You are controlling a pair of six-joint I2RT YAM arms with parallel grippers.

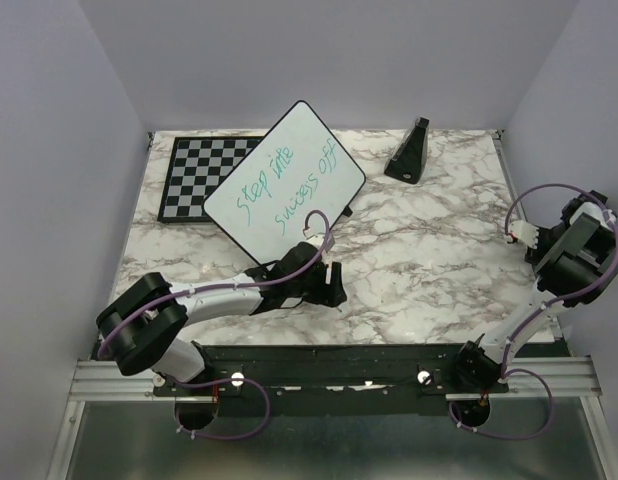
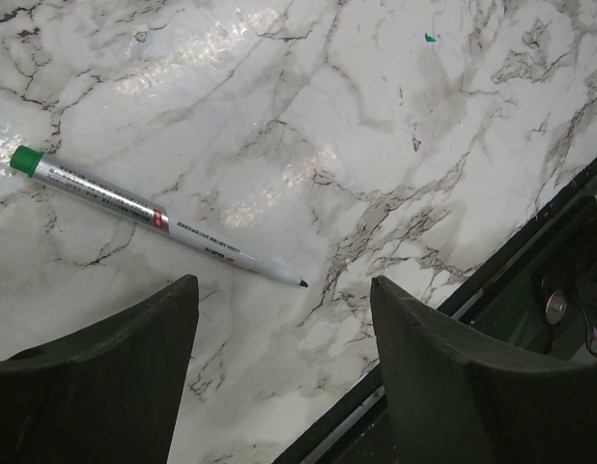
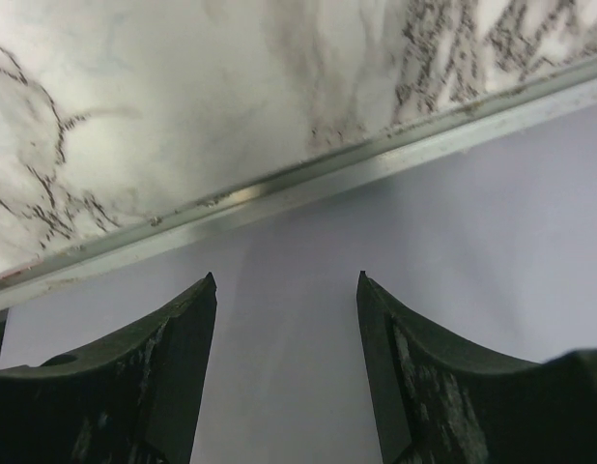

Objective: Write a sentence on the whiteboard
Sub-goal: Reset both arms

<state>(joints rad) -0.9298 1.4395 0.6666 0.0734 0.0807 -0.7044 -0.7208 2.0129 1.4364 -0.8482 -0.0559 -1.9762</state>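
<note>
The whiteboard (image 1: 285, 180) lies tilted on the marble table, partly over the chessboard. On it is the teal sentence (image 1: 289, 185) "Step into success off" in two lines. In the left wrist view a silver-white marker (image 2: 158, 220) with a green end lies flat on the marble, its teal tip bare and pointing at the gap between my fingers. My left gripper (image 2: 284, 280) is open and empty just above the table, near the front edge; it also shows in the top view (image 1: 331, 285). My right gripper (image 3: 285, 275) is open and empty at the table's right edge, pointing almost straight down.
A black-and-white chessboard (image 1: 194, 178) lies at the back left. A black wedge-shaped object (image 1: 409, 150) stands at the back right. The black front rail (image 2: 530, 271) runs close to my left gripper. Grey walls enclose the table on three sides.
</note>
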